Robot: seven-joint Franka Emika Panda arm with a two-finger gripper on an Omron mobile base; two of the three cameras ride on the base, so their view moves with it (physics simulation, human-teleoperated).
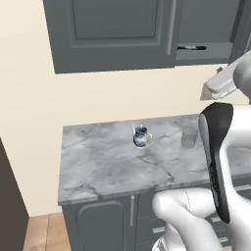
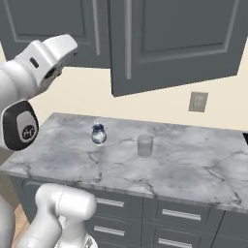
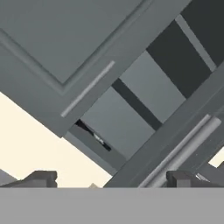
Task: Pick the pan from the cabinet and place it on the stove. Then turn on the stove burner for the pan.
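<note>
- Currently the pan point(image 1: 192, 47) lies on the cabinet's lower inner shelf, seen through the gap left by the opened door; what shows is a thin dark strip with a pale glint, most likely the handle and rim edge-on. The bowl itself is too foreshortened to make out.
- Hand view: the same dark sliver point(image 3: 94, 136) sits low on the shelf, just behind the edge of the closed door panel.
- Cabinet point(image 1: 115, 34): one door closed with its slim bar handle, the neighbouring door point(image 2: 174, 41) swung out toward the robot, as the right base view shows.
- Gripper point(image 3: 111, 178): fingertips stand wide apart at the bottom of the hand view, nothing between them. It is short of the cabinet opening, well apart from the pan.
- Key relation (judgement): the pan lies ahead of the gripper, up and into the opening, left of centre in the hand's frame. Its long axis appears to run along the shelf front, roughly across the approach line, so the jaws would need to straddle the handle crosswise.
- Risk (judgement): the gap between the closed door edge and the open door is narrow; the hand could clip either one going in.
- Counter point(image 1: 108, 166) below carries a small blue jug point(image 1: 141, 137) and a glass point(image 1: 189, 138); not involved.
- Stove lies outside these frames.
</note>
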